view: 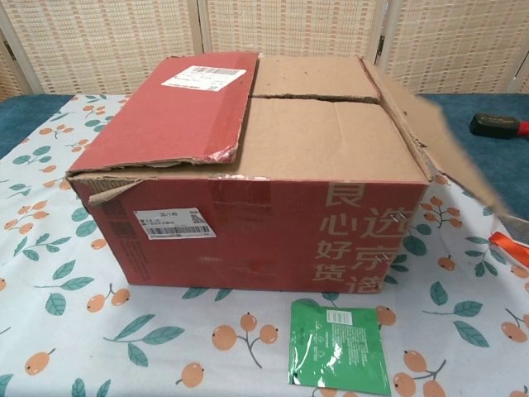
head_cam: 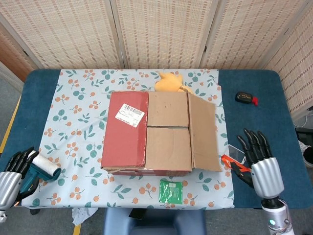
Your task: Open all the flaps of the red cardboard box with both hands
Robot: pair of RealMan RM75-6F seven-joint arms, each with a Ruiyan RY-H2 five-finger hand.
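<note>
right robot hand (head_cam: pixel 259 159) hovers spread, beside box (head_cam: pixel 146 132).

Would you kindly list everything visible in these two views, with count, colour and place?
red cardboard box: one, red, table centre, right flap open, left flap closed
lint roller: one, teal and white, near left edge
green packet: one, green, in front of box
orange plush toy: one, behind box
lanyard: one, orange, right of box
phone: one, pale, by lanyard
black device: one, black with red, far right
left hand: one, hovers over lint roller
right hand: one, fingers apart, right of box
</note>
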